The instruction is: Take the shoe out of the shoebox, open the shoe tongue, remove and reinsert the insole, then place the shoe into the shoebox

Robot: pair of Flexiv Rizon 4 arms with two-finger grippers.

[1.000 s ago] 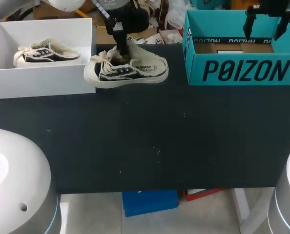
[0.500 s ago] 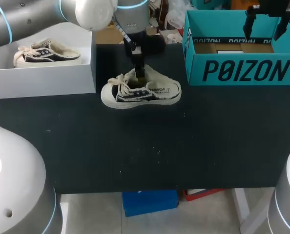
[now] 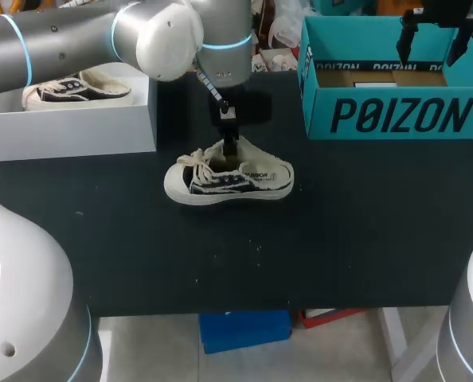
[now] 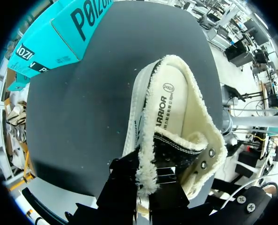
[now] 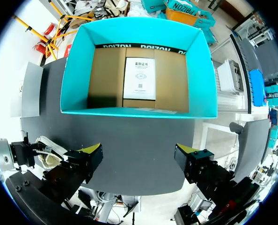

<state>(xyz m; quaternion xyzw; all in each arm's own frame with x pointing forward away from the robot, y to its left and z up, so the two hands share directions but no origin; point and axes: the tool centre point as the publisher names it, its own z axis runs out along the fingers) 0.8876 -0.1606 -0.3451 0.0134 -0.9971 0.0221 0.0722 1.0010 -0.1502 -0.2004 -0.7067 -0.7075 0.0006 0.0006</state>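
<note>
The shoe (image 3: 228,177) looks like black canvas with frayed cream edges, fuzzy fleece lining, a smooth rubbery sole and shiny little metal eyelets (image 4: 208,152). The surface (image 3: 340,239) is matt, dark and a bit speckled. The teal box (image 3: 396,115) is smooth printed cardboard, raw brown inside, and the white box (image 3: 69,131) is plain matt card.

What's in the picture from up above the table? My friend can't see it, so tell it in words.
The left pincer grips a black-and-cream shoe by its top edge, at the middle of a black table. A white box at the left holds a second shoe, and the right pincer hangs open above a teal box.
</note>
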